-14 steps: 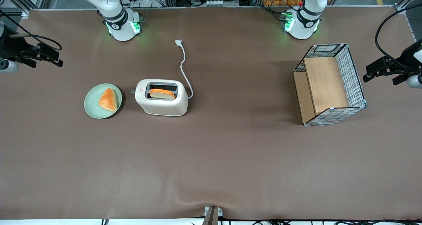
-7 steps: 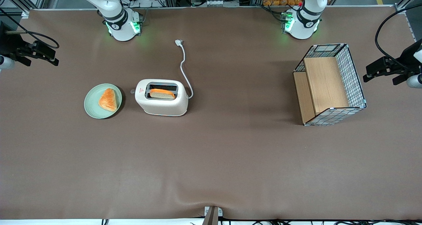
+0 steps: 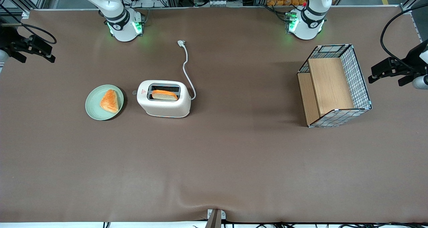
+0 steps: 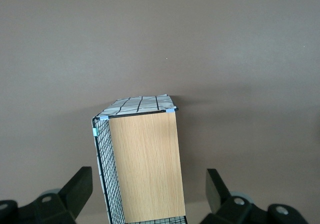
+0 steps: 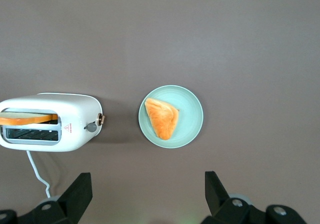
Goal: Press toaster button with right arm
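Note:
The cream-white toaster [image 3: 164, 105] stands on the brown table with a bread slice [image 3: 164, 95] in one slot; it also shows in the right wrist view [image 5: 80, 111]. The toaster button [image 3: 134, 92] is a small grey knob [image 5: 91, 127] on the narrow end that faces the plate, near the red triangle mark. My right gripper [image 3: 33, 50] hangs high at the working arm's end of the table, well away from the toaster. It is open and empty [image 5: 147, 194], with its fingers wide apart.
A green plate [image 3: 93, 111] with a triangular pastry [image 3: 109, 101] lies beside the button end of the toaster; plate [image 5: 192, 104]. The white cord ends in a plug [image 3: 181, 42] farther from the camera. A wire-and-wood basket [image 3: 357, 74] stands toward the parked arm's end.
My right gripper has drifted away from the toaster, toward the working arm's end of the table and farther from the front camera. The toaster, bread and plate have not moved.

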You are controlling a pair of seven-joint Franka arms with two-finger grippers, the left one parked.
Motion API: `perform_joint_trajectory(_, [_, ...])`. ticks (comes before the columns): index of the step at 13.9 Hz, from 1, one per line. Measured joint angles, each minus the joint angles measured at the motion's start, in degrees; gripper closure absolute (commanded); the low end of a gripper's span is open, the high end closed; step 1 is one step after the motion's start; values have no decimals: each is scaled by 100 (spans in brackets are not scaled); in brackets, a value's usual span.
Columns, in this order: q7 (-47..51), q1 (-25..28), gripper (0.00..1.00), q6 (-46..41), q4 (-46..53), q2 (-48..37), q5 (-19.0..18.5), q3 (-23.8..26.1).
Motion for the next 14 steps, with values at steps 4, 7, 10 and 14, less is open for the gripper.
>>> perform_joint_trajectory(4, [0, 0, 0, 5, 1, -4, -54, 1])
perform_joint_trajectory(7, [0, 0, 0, 10, 2, -4, -66, 1])
perform_joint_trajectory(10, [0, 0, 0, 11, 2, -4, -71, 1])
perform_joint_trajectory(14, [-4, 0, 0, 10, 2, -4, -73, 1])
